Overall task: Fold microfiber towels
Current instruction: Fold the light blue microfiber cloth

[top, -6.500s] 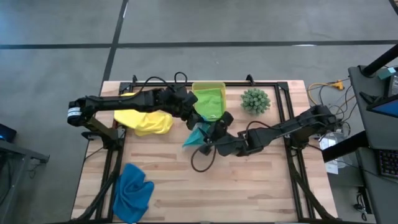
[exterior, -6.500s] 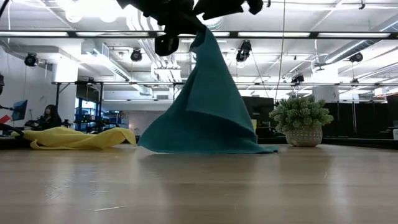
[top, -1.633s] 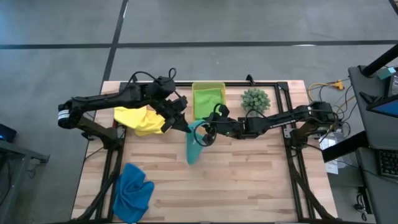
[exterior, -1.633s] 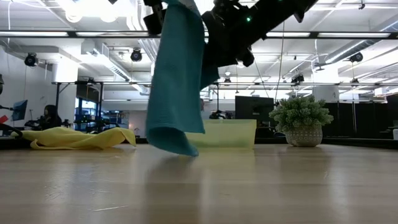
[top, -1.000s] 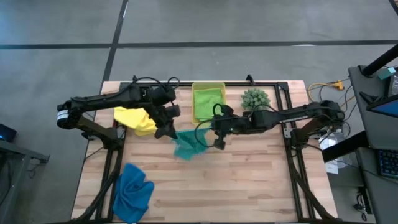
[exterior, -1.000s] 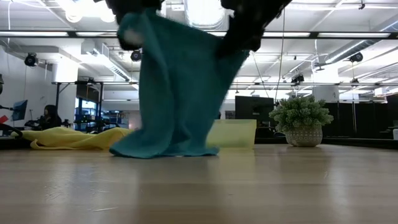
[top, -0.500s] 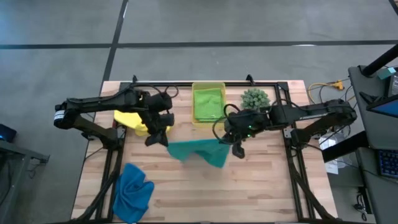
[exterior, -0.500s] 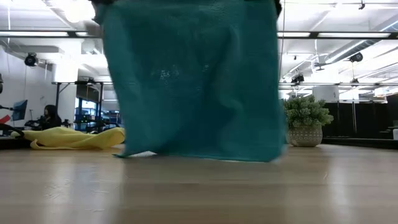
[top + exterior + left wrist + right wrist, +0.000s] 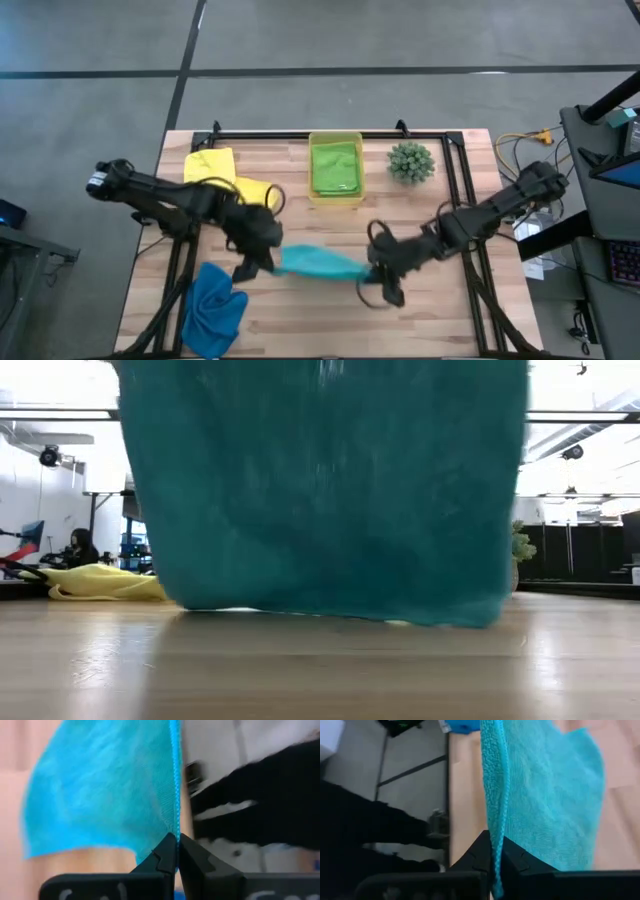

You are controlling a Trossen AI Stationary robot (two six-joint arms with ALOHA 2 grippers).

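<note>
a: how far along does the folding look?

b: early, i'd judge. the teal towel [image 9: 318,263] hangs stretched between the 2 grippers – the left gripper [image 9: 262,262] pinches 1 top corner, the right gripper [image 9: 374,270] pinches the other, fingers pressed together on the hem in both wrist views. its lower edge reaches the table [image 9: 440,325] or just clears it; i can't tell which. it isn't folded yet.

a: and the other 3?

b: the lime green towel [image 9: 335,168] sits in the plastic bin [image 9: 333,199], well beyond both grippers and seemingly flat. the yellow towel [image 9: 225,175] lies rumpled just behind the left arm, and the royal blue towel [image 9: 213,310] is bunched near the left gripper, on its outer side. those 2 still need doing

a: anything hard to make out?

b: plenty – in the low view the teal cloth fills the picture, hiding most of the plant [image 9: 411,161], and both grippers are out of frame. whether the lime one is truly folded can't be read from above
</note>
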